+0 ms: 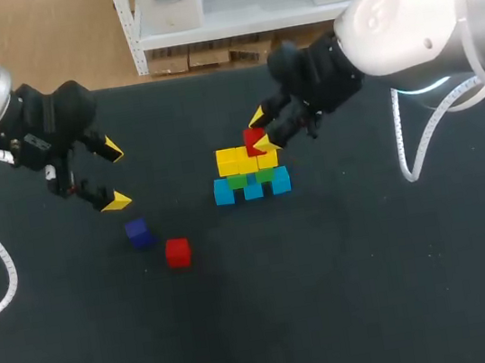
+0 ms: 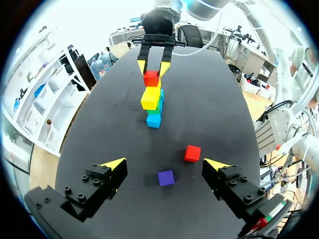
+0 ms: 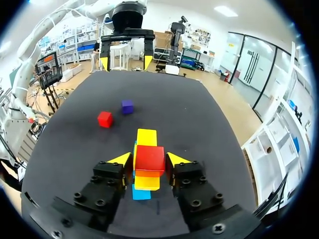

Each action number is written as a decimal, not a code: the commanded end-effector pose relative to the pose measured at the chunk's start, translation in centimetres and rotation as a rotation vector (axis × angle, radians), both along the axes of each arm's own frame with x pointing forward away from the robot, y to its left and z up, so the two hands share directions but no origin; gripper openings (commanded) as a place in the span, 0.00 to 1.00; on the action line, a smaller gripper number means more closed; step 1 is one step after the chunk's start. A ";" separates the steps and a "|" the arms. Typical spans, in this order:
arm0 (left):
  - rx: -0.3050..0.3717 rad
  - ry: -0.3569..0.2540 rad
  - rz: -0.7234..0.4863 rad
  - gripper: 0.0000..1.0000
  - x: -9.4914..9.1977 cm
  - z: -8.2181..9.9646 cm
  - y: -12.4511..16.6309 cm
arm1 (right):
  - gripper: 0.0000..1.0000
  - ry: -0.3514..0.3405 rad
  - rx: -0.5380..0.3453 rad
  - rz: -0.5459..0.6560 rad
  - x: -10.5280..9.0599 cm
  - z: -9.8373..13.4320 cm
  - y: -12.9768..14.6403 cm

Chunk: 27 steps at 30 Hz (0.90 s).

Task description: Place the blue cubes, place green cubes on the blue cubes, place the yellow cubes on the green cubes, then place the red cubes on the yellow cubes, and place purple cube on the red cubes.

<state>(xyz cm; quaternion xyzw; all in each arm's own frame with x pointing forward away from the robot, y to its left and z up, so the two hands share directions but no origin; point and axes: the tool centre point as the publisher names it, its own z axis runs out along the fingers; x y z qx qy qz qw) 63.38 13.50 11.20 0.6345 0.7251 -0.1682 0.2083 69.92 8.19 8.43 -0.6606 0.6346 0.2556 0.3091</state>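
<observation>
The right gripper [image 3: 149,160] is opening around a red cube [image 3: 150,155], with one yellow-tipped finger on each side of it. This red cube [image 1: 254,140] sits right over the top of the stack. Directly under the gripper is the row of yellow cubes [image 1: 228,161]. Below those are the green cubes [image 1: 237,181], and at the base the blue cubes [image 1: 223,192] lie on the black table [image 1: 351,293]. The red cube already rests on the yellow layer.

In the right wrist view, a loose red cube [image 3: 104,119] and the purple cube [image 3: 127,106] lie on the table well ahead of the right gripper, past the stack and off to one side.

The left gripper [image 2: 165,165] hangs above the table with its fingers spread wide and nothing between them. The purple cube [image 2: 166,178] lies on the table under the gap between its fingers. The loose red cube [image 2: 192,153] is just beside it, slightly ahead and nearer one finger. Farther ahead of the left gripper stands the stack, with the right gripper at its top.
</observation>
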 end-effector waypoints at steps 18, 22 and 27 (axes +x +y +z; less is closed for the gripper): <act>-0.005 -0.003 -0.003 1.00 0.0 -0.1 0.1 | 1.00 -0.025 0.120 -0.025 -0.9 3.1 -4.9; -0.005 -0.003 -0.003 1.00 0.0 -0.1 0.1 | 1.00 -0.030 0.132 -0.029 -1.7 3.5 -6.5; -0.005 -0.003 -0.003 1.00 0.0 -0.1 0.1 | 1.00 -0.028 0.138 -0.029 -2.8 3.7 -8.4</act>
